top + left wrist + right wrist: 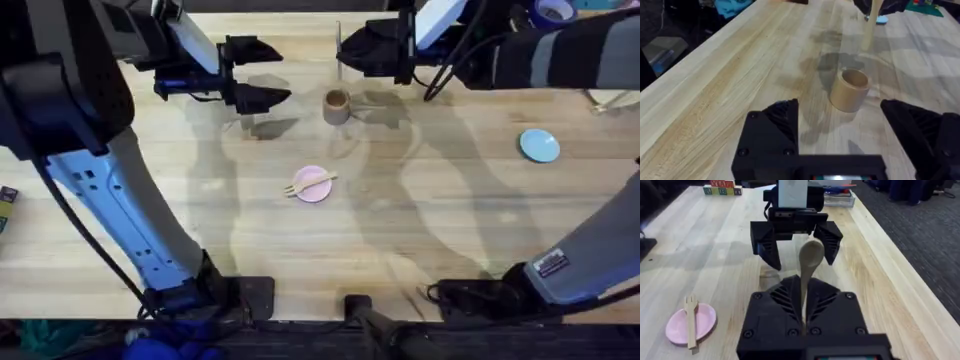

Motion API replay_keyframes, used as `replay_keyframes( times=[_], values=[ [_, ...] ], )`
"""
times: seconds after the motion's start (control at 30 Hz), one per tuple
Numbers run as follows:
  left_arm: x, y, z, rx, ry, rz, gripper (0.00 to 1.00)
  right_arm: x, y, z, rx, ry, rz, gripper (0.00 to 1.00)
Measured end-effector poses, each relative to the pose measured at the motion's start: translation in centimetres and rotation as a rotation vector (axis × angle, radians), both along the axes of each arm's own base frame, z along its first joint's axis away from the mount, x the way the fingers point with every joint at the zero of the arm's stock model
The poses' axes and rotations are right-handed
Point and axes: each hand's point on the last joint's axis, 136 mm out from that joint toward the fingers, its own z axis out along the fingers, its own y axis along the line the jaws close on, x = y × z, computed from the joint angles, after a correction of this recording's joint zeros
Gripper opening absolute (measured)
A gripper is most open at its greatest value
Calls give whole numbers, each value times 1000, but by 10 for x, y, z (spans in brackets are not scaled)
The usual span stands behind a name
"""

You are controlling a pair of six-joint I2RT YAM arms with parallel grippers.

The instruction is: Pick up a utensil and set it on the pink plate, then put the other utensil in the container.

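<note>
The pale wooden fork (pixel 309 185) lies across the small pink plate (pixel 316 193) in the middle of the table; both also show in the right wrist view as fork (pixel 691 322) and plate (pixel 705 322). My right gripper (pixel 804 282) is shut on the handle of the wooden spoon (pixel 811 255), held in the air at the far side of the table, beyond the brown cup (pixel 336 105). In the left wrist view the spoon (pixel 870 27) hangs beyond the cup (pixel 850 90). My left gripper (pixel 258 73) stands open to the left of the cup, with nothing between its fingers.
A light-blue plate (pixel 540 145) sits at the right of the table. Coloured blocks (pixel 722 189) stand at the table's left edge. Both arm bases and cables line the near edge.
</note>
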Motion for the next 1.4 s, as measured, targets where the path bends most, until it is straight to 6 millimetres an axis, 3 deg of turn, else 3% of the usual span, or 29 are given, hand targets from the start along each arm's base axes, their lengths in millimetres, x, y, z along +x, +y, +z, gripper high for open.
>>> replay_keyframes(
  times=[0.23,0.7,1.4],
  values=[
    [0,0,0,0,0,0,993,-4,4,-7,-6,14,7,36],
    [0,0,0,0,0,0,993,-3,10,-50,-33,87,14,35],
    [0,0,0,0,0,0,993,-7,7,-77,-114,152,-18,35]
  ],
)
